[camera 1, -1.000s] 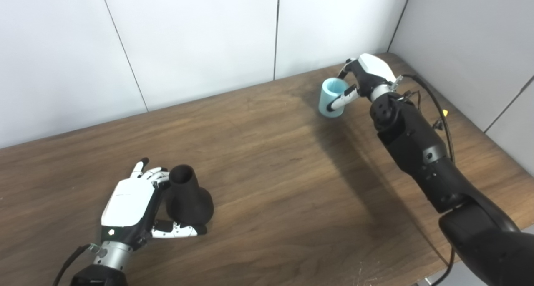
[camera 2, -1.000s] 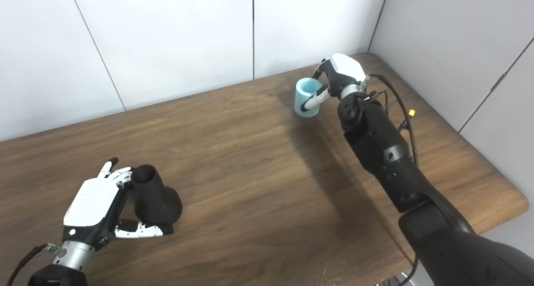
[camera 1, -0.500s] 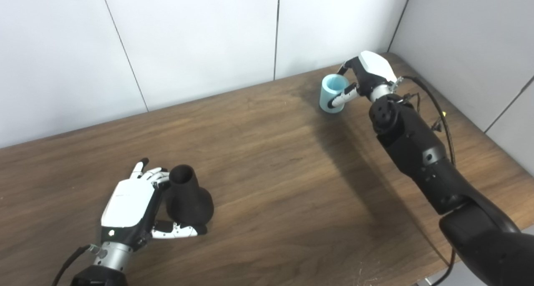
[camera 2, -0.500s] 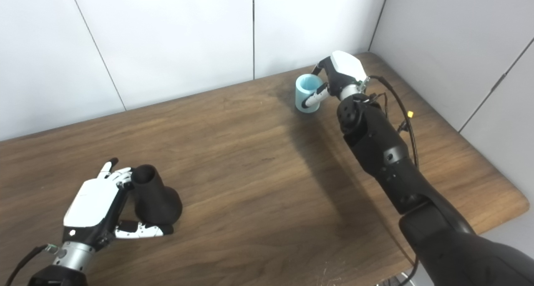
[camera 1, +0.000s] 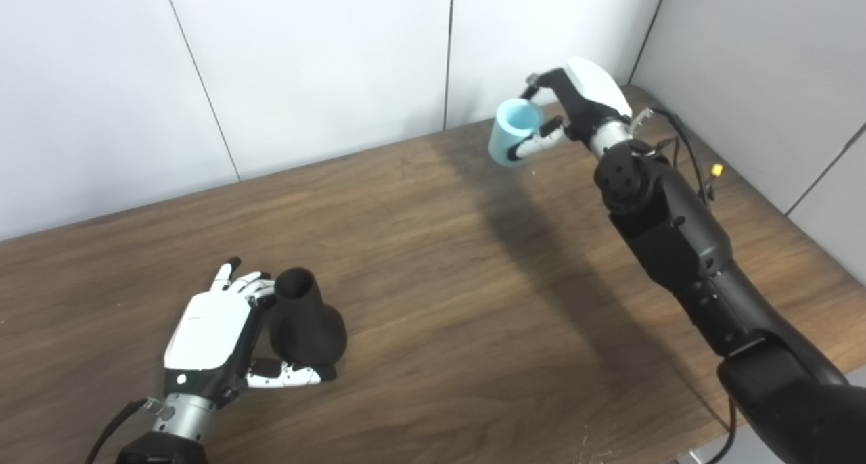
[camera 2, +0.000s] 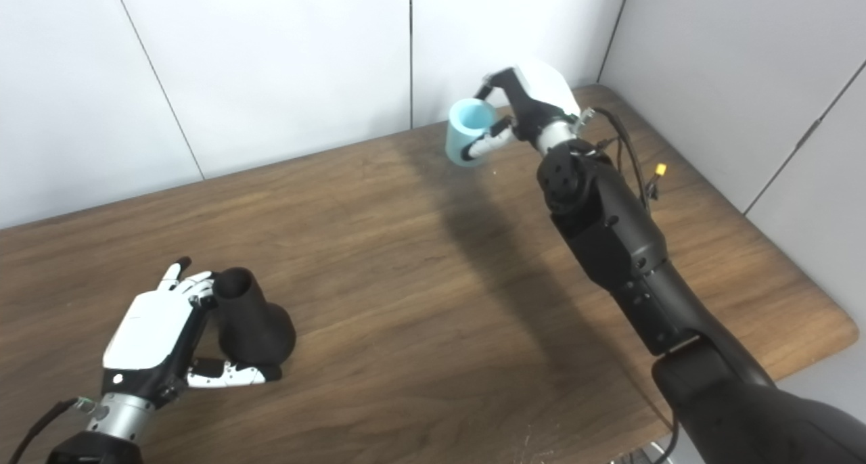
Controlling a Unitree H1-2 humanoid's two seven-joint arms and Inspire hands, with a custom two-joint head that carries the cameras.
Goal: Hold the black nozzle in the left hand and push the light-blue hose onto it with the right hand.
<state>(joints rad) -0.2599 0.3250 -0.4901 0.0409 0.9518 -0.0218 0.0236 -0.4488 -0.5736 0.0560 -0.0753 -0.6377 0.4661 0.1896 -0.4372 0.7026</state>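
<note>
step: carry hose to nozzle | right robot hand (camera 1: 587, 109) grasping light-blue hose (camera 1: 512, 133), off tabletop (camera 1: 440, 274) | left robot hand (camera 1: 210, 335) cupped around black nozzle (camera 1: 302, 318), standing, grip unclear | tip: keep bore aligned over nozzle neck, approach from above

The right hand (camera 1: 582, 109) holds the light-blue hose (camera 1: 512, 134) above the tabletop (camera 1: 440, 268) (far corner); the left hand (camera 1: 213, 332) cups the upright black nozzle (camera 1: 304, 322).
</note>
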